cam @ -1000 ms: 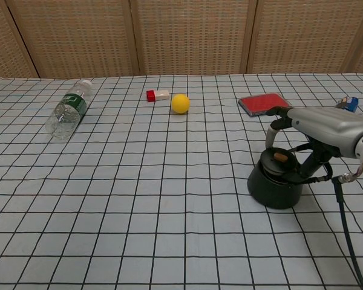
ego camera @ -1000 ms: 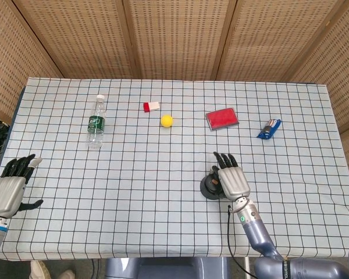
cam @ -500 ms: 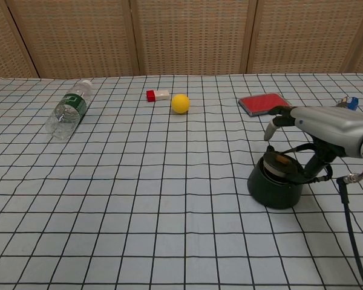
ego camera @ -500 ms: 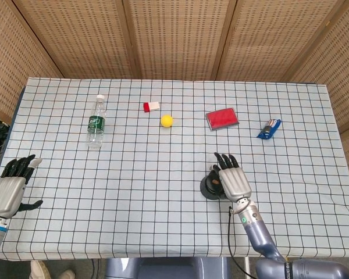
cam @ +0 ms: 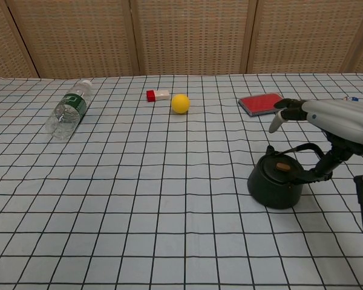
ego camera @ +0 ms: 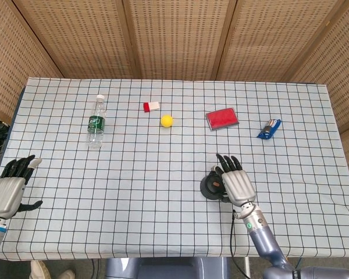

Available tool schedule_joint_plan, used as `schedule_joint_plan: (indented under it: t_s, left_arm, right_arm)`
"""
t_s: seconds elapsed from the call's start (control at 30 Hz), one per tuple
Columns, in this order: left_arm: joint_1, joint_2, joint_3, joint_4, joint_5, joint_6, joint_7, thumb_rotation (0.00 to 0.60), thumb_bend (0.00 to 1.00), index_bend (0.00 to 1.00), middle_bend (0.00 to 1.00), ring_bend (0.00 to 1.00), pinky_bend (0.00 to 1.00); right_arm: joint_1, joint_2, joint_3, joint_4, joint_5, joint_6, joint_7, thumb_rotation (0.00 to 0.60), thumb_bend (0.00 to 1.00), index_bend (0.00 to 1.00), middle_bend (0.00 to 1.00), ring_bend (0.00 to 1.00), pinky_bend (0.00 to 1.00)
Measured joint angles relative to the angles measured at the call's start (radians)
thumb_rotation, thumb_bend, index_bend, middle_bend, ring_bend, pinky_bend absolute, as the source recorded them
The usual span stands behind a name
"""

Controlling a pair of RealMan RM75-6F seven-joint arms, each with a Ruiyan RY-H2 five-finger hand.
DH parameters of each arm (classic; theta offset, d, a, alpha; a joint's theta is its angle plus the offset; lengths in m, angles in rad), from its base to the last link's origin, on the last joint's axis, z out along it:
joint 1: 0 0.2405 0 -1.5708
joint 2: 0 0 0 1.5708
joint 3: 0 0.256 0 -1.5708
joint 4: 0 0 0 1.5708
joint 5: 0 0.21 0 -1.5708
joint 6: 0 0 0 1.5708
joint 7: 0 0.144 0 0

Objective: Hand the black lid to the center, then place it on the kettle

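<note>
The black kettle [cam: 274,186] stands on the checked cloth right of the middle, and the black lid [cam: 281,167] with a brown knob sits on top of it. My right hand [cam: 334,119] hovers above and to the right of the kettle with its fingers spread and nothing in them; the thumb hangs down close to the kettle's right side. In the head view the right hand [ego camera: 237,182] covers part of the kettle [ego camera: 210,186]. My left hand [ego camera: 9,188] rests open at the table's far left edge, holding nothing.
A plastic bottle [cam: 67,108] lies on its side at the back left. A red-and-white block [cam: 158,95] and a yellow ball [cam: 180,103] sit at the back centre. A flat red box [cam: 261,103] and a blue packet [ego camera: 270,128] lie at the back right.
My right hand has lifted off the lid and drifted slightly right, still close to the kettle. The lid has settled into place on the kettle. The left hand has not moved.
</note>
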Motion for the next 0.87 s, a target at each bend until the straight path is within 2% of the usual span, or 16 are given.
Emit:
schedule_joint_plan:
  t_s: [0.13,0.43,0.57,0.7,0.87]
  left_arm:
    - [0.003,0.003,0.001,-0.003,0.003,0.005,-0.001,0.6,0.1,0.0,0.0,0.0,0.0]
    - [0.013,-0.003,-0.006,0.011,0.013,0.034,-0.02,0.6,0.1,0.0,0.0,0.0,0.0]
    - [0.02,-0.018,-0.007,0.028,0.025,0.054,-0.024,0.6,0.1,0.0,0.0,0.0,0.0]
    - [0.034,-0.041,-0.005,0.061,0.045,0.083,-0.029,0.6,0.1,0.0,0.0,0.0,0.0]
    - [0.059,-0.089,0.001,0.139,0.08,0.136,-0.043,0.6,0.09,0.0,0.0,0.0,0.0]
  right_arm:
    - [-0.016,0.012,-0.006,0.0,-0.017,0.016,0.009,0.6,0.44,0.27,0.0,0.0,0.0]
    - [-0.087,0.112,-0.002,-0.006,-0.123,0.115,0.113,0.6,0.32,0.23,0.0,0.0,0.0]
    - [-0.137,0.154,-0.01,0.014,-0.184,0.18,0.196,0.6,0.24,0.12,0.0,0.0,0.0]
    - [-0.19,0.174,-0.033,0.086,-0.243,0.227,0.29,0.6,0.18,0.01,0.0,0.0,0.0]
    - [-0.269,0.181,-0.071,0.237,-0.315,0.288,0.44,0.6,0.17,0.0,0.0,0.0,0.0]
